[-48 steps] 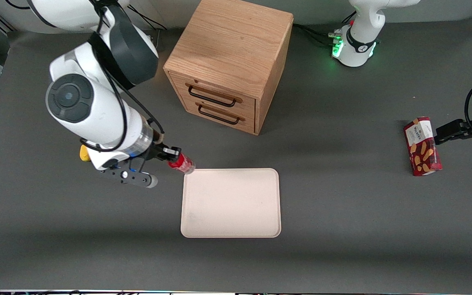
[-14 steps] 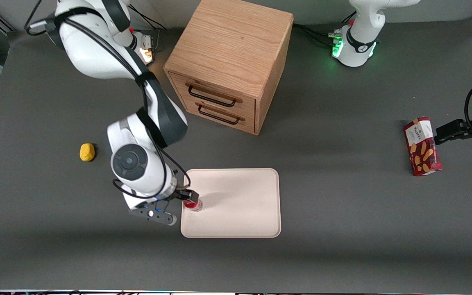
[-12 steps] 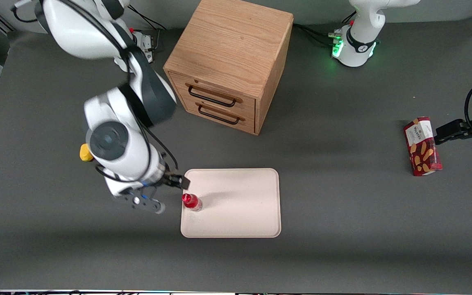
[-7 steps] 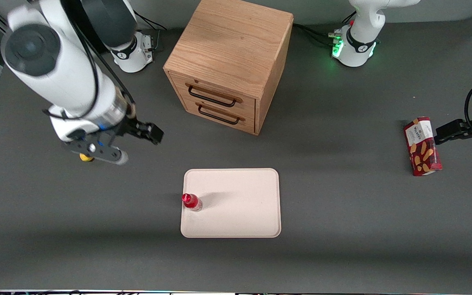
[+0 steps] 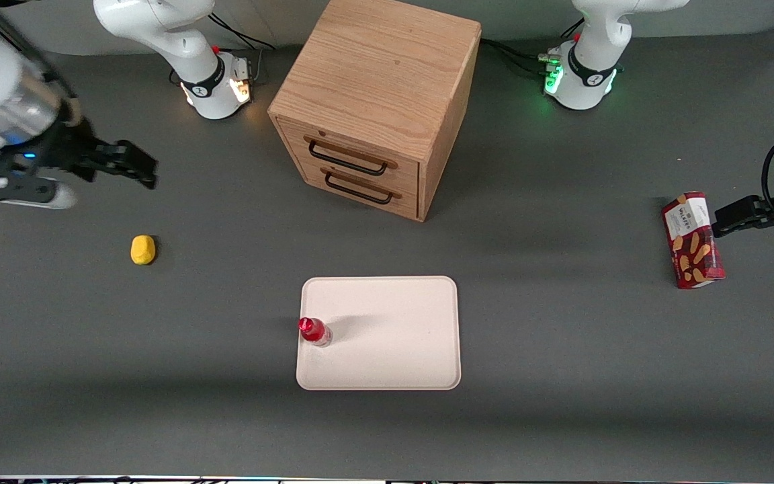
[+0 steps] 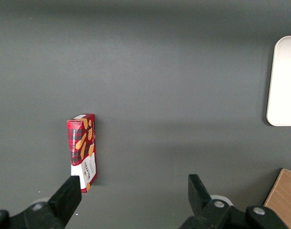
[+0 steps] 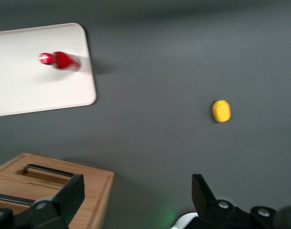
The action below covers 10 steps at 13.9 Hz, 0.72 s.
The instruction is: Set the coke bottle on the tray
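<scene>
A dark grey matte table (image 5: 562, 376) fills almost the whole scene, lit unevenly so that soft bands of shadow cross it. A pale cream-pink tray (image 5: 394, 336) lies flat near the middle of the table, closer to the front camera than a wooden cabinet (image 5: 377, 101) with two drawers and dark handles. The coke bottle (image 5: 314, 331) stands upright on the tray, just inside the rim on the edge toward the working arm's end, casting a short shadow across the tray surface. The gripper (image 5: 133, 163) hangs in the air well apart from the bottle, out at the working arm's end of the table and farther from the front camera than a small yellow object (image 5: 142, 249) resting on the table. Its two fingers are spread with nothing between them, which the right wrist view (image 7: 135, 193) confirms. The arm above the gripper is blurred and cut off by the picture's edge. Toward the parked arm's end lies a red snack box (image 5: 692, 240). Two white robot bases (image 5: 216, 87) sit along the table edge farthest from the front camera, beside the cabinet; one glows orange, the other green. In the right wrist view the bottle (image 7: 61, 60) is smeared and its label cannot be read.
</scene>
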Tool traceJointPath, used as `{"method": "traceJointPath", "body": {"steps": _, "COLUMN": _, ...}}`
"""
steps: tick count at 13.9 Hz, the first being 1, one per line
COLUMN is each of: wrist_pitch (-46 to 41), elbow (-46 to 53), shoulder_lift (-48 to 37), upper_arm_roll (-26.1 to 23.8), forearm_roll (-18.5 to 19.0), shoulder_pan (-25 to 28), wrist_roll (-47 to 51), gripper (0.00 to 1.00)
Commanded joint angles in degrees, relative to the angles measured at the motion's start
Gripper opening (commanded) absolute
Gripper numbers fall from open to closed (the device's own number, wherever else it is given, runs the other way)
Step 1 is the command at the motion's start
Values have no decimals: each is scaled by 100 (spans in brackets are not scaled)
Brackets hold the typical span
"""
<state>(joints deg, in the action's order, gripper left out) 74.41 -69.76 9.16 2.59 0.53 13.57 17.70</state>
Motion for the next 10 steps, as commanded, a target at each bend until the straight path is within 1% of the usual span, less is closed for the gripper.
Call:
{"method": "traceJointPath", "body": {"steps": 1, "wrist_pitch": 406, "elbow": -703, "shoulder_lift": -397, "upper_arm_roll": 162, "forearm_roll": -80, "shoulder_pan": -380, "wrist_roll": -1107, "gripper": 100}}
{"method": "traceJointPath", "body": {"steps": 4, "wrist_pitch": 987, "elbow": -1442, "shoulder_lift": -757, "upper_arm_roll": 189, "forearm_roll": -88, "shoulder_pan": -785, "wrist_roll": -1611, "gripper": 100}}
{"method": "traceJointPath", "body": {"steps": 6, "wrist_pitch": 1058, "elbow": -1584, "shoulder_lift": -802, "upper_arm_roll": 145, "forearm_roll": -176, "shoulder_pan": -1048, "wrist_roll": -1647, "gripper": 100}}
{"method": "traceJointPath", "body": {"steps": 7, "wrist_pitch": 1110, "elbow": -1619, "shoulder_lift": -767, "upper_arm_roll": 136, "forearm_roll": -307, "shoulder_pan": -1154, "wrist_roll": -1847, "gripper": 100}}
{"method": "traceJointPath", "body": {"steps": 8, "wrist_pitch": 1328, "elbow": -1706, "shoulder_lift": -741, "upper_arm_roll": 136, "forearm_roll": -343, "shoulder_pan": -1234, "wrist_roll": -2093, "gripper": 100}}
{"method": "traceJointPath", "body": {"steps": 10, "wrist_pitch": 1383, "elbow": -1673, "shoulder_lift": -645, "upper_arm_roll": 136, "forearm_roll": -335, "shoulder_pan": -1234, "wrist_roll": -2078, "gripper": 100}}
